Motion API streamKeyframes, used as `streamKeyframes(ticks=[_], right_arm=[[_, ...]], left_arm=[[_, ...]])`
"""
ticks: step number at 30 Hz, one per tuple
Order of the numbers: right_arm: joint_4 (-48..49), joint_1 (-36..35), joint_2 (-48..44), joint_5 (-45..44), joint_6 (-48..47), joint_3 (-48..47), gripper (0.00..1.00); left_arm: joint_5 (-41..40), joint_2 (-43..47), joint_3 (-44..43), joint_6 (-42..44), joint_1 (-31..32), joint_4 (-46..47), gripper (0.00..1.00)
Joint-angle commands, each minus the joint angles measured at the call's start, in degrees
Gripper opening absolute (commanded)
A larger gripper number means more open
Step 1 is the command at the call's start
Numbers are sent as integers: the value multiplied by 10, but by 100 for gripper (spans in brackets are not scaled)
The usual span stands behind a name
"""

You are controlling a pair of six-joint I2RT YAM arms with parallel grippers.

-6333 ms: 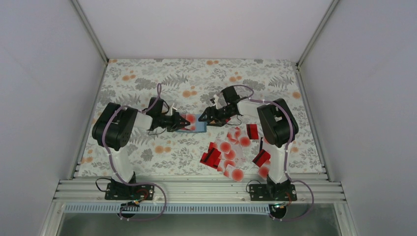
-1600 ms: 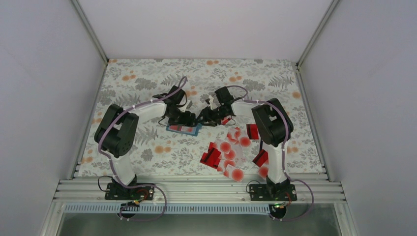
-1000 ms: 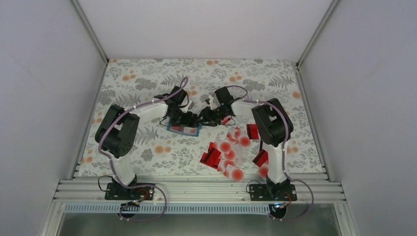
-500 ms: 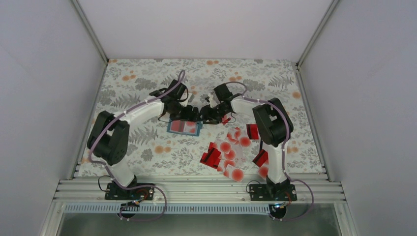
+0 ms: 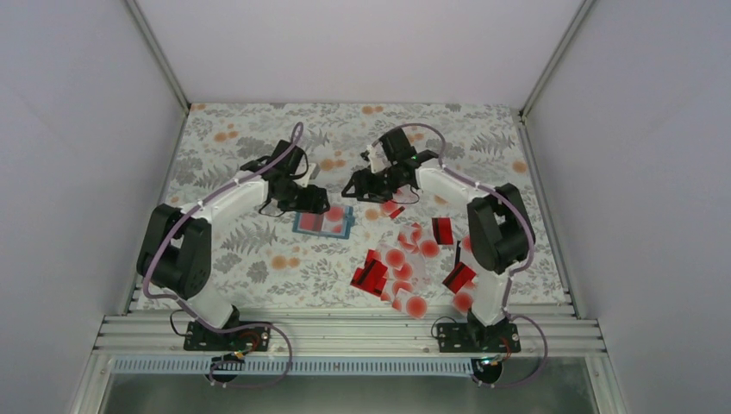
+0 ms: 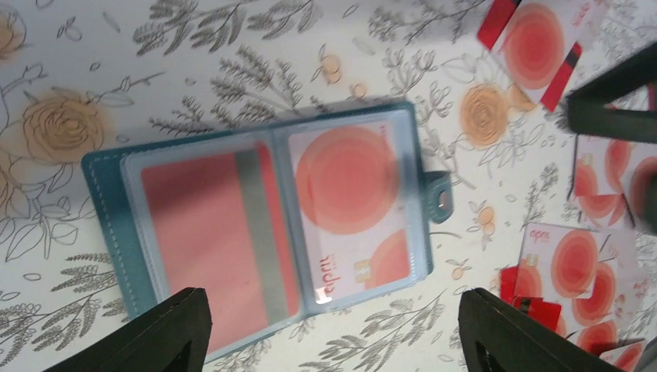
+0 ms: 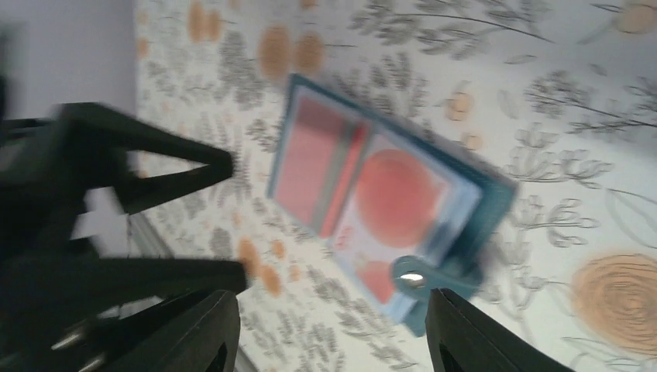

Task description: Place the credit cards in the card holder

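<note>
small red word on pale card (image 6: 349,194) in card holder (image 6: 110,203), not legible

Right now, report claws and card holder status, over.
Left claw open, empty. Right claw open, empty. Card holder lies open flat, red striped card and dot card sleeved. Loose credit cards heaped apart from it; nothing blocking.

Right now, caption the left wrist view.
Open card holder on the cloth, a red card and a dot card sleeved inside, framed by the open left gripper.
</note>
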State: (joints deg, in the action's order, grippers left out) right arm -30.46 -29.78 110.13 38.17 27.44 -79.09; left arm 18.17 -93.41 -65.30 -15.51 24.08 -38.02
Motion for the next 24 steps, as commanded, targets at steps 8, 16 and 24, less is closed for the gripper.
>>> streamKeyframes(ticks=[8,16,24], right_arm=[[52,-91,-10,86,99,-13,63],[48,-124,50,43,118,-17,62],[34,-120,56,-26,126,14,62]], left_arm=[[40,-13,60,18,-32,63,69],[34,-40,91,14,-35,82,61],[27,-45,110,19,-39,91,58]])
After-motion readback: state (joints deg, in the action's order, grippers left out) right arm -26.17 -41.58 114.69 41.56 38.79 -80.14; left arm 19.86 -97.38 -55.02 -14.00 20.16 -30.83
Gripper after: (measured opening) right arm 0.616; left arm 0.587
